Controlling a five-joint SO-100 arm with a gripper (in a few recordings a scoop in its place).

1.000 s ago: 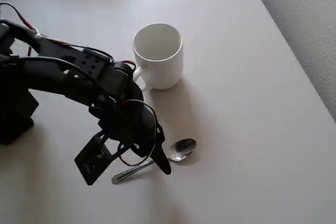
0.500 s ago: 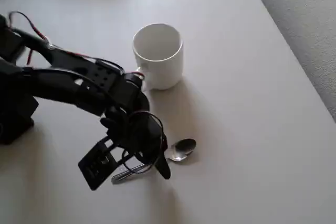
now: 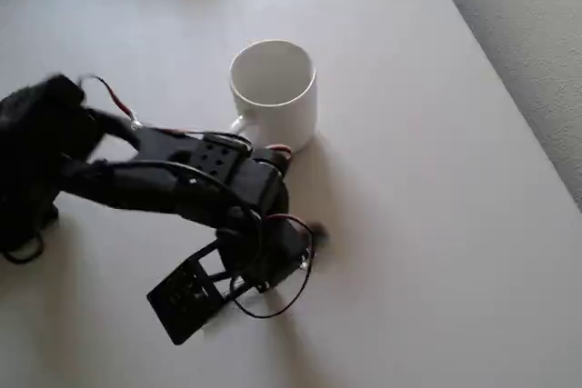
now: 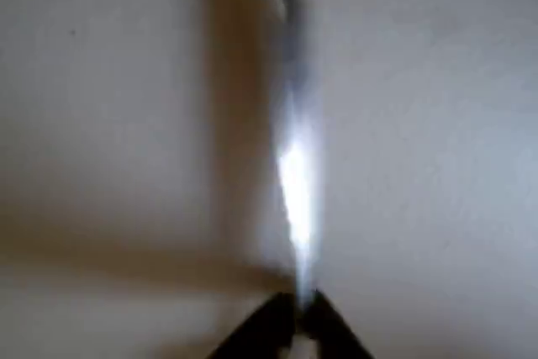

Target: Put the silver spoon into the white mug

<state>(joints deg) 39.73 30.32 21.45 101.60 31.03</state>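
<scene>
- Grasp step is in hand: in the wrist view the hand (image 4: 296, 319) has its two dark fingertips drawn together at the bottom of the picture, with the blurred bright handle of the silver spoon (image 4: 292, 166) running straight up and away from between them.
- The fingertips look all but shut on the near end of the spoon's handle; only a sliver shows between them, and the metal seems to sit in it. The blur leaves some doubt whether the grip is firm.
- Seen from overhead, the arm's black wrist and cables cover the spot where the spoon lies, so from there the spoon cannot be made out; a small dark shape pokes out just beyond the hand (image 3: 273, 265), too blurred to name.
- The white mug (image 3: 273, 93) stands upright on the desk (image 3: 436, 224), mouth up and empty, a short way off from the hand on its far side, with its looped handle turned toward the arm.
- By my judgement the next move calls for a clean lift off the desk with the spoon held steady, then a carry over the mug's rim, high enough to clear it.
- The spoon should tip handle-up or bowl-down before release, so it drops inside rather than across the rim.
</scene>
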